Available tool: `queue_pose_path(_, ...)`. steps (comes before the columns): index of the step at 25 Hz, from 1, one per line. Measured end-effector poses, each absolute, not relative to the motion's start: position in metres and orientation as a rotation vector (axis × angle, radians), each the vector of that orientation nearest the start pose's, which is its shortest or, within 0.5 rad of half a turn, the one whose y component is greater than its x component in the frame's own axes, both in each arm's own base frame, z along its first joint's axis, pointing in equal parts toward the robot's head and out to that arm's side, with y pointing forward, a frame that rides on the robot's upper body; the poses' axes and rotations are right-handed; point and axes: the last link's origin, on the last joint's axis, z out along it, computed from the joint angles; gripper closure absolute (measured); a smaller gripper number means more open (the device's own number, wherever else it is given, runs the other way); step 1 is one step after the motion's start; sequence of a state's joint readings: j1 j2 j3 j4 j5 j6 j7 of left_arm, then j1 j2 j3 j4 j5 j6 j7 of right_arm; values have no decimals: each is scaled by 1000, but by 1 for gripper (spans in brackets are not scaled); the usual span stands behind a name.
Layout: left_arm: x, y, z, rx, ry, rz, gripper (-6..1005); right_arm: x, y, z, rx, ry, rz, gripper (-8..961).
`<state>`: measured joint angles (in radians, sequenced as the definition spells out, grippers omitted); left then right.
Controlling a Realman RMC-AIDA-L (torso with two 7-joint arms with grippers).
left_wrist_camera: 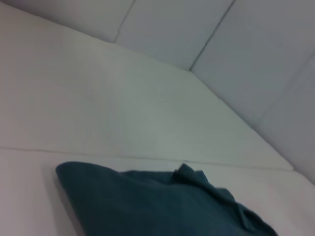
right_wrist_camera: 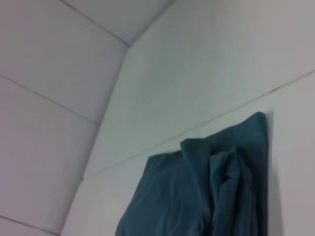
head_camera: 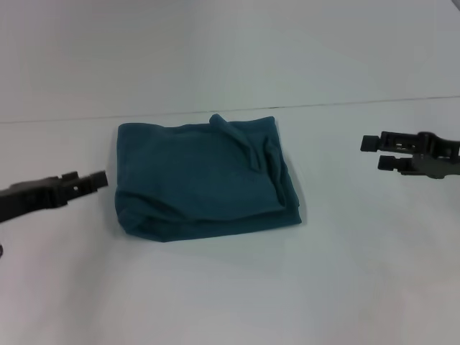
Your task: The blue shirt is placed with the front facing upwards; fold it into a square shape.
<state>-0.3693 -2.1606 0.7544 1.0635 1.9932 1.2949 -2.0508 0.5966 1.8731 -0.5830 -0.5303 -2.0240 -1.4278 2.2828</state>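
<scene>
The dark teal-blue cotton shirt [head_camera: 205,176] lies folded into a near square in the middle of the white worktop [head_camera: 230,295], between the left gripper [head_camera: 100,180], jaws open, and the farther right gripper [head_camera: 374,153], jaws apart and empty.

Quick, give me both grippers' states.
Left gripper: open, holding nothing, beside the shirt.
Right gripper: open, empty, off to the shirt's other side.

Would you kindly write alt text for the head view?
A blue shirt lies folded into a rough square on a white table. The left end effector and right end effector flank it, neither touching it.
</scene>
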Motion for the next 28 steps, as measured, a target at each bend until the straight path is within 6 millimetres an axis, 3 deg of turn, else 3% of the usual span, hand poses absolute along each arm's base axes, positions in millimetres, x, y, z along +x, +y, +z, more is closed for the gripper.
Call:
queue_pose_path(6,-282,338,31,-2267,-1168,-667,294,278,395,93,-2139,1825,677,69)
queue_pose_path(12,-284,331,21,-2328,-1075,-669,295,234,414,116,-2183,1846,544,70)
queue_pose_path(16,-289,328,8,-2356,-1052,-654,295,214,420,120,-2190,1867,505,70)
queue_pose_path(20,-293,328,-5,-2358,-1067,-646,294,208,421,118,-2192,1901,503,70)
queue_pose_path(28,-302,346,-23,-2271,-1062,-567,301,220,414,114,-2162,1966,509,70)
